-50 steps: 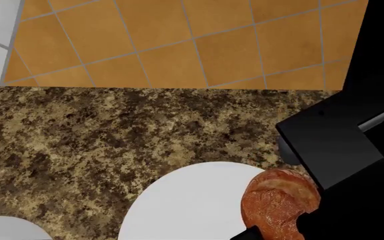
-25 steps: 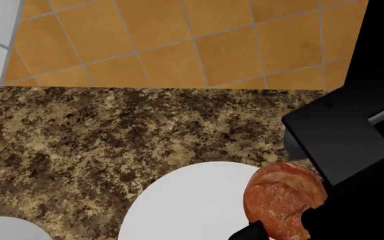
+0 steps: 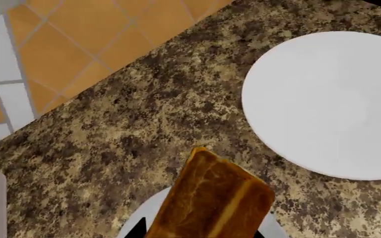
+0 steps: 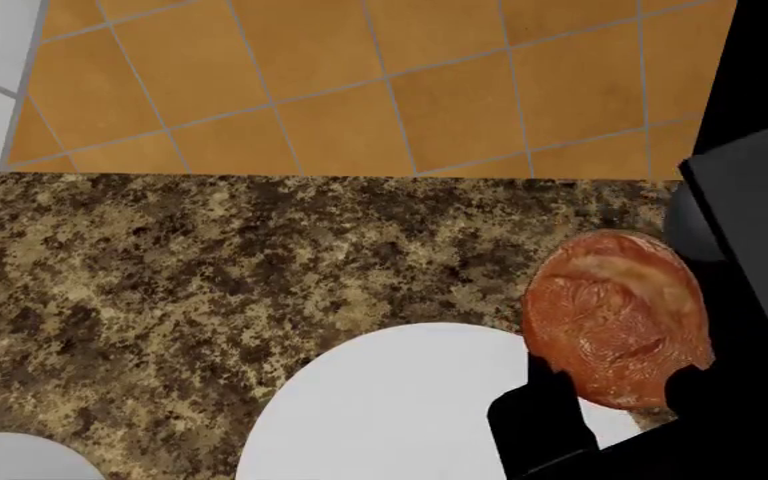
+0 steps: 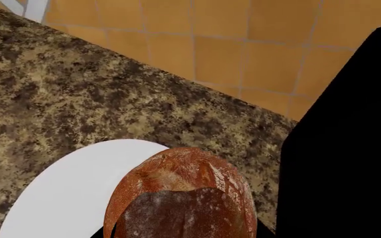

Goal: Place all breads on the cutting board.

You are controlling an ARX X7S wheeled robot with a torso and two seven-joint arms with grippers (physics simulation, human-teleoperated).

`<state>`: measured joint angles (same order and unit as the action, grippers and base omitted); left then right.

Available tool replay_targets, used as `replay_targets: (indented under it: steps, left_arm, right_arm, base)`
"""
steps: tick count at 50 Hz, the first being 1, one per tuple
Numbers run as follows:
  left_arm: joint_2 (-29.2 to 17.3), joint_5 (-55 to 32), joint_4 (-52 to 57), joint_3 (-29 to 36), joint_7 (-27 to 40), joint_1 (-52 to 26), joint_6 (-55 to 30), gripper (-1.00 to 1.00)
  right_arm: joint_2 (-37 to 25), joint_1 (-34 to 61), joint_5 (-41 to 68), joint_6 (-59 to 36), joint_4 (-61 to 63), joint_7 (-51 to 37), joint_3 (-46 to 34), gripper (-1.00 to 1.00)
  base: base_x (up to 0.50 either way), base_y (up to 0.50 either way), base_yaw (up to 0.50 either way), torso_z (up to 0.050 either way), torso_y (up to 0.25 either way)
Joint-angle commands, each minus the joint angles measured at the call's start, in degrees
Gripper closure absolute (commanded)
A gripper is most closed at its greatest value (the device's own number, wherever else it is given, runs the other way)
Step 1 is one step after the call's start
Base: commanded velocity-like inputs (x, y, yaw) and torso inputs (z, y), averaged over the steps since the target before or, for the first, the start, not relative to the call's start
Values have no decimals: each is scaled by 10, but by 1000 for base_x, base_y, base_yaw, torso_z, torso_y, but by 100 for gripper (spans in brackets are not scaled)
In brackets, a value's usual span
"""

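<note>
Head view: right gripper [image 4: 618, 395] grips boule [image 4: 614, 318] above white plate [image 4: 384, 410].

A speckled brown granite bench [image 4: 197, 270] fills the lower frame; a large white plate [image 4: 384, 410] lies at bottom centre, a second plate [image 4: 17, 458] at the bottom-left corner.

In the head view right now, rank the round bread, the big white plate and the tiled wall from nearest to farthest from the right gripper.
1. Round bread: held in the right gripper.
2. Big white plate: just under and to its left.
3. Tiled wall: behind the counter, farthest.
</note>
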<state>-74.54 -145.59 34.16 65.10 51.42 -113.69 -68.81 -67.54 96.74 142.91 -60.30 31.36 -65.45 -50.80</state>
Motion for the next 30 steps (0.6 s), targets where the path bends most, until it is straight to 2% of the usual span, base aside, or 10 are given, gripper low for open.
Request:
replay_targets:
  steps: [1, 10, 23, 30]
  left_arm:
    - [-31, 5, -40, -68, -11, -65, 43, 100]
    - [-38, 25, -59, -95, -2, -88, 38, 100]
    - [-37, 50, -70, -104, -2, -76, 58, 100]
    - [-33, 47, -81, -110, 7, -83, 56, 100]
  right_arm:
    - [-16, 20, -28, 16, 18, -13, 32, 100]
    - [-31, 38, -28, 33, 52, -47, 44, 100]
    - [-30, 33, -59, 42, 54, -43, 52, 100]
    - [-31, 30, -67, 44, 54, -46, 52, 100]
  base:
    - [0, 0, 0, 0, 10]
    - [0, 0, 0, 0, 0]
    - [-264, 17, 0, 0, 1]
    - [-167, 186, 0, 0, 0]
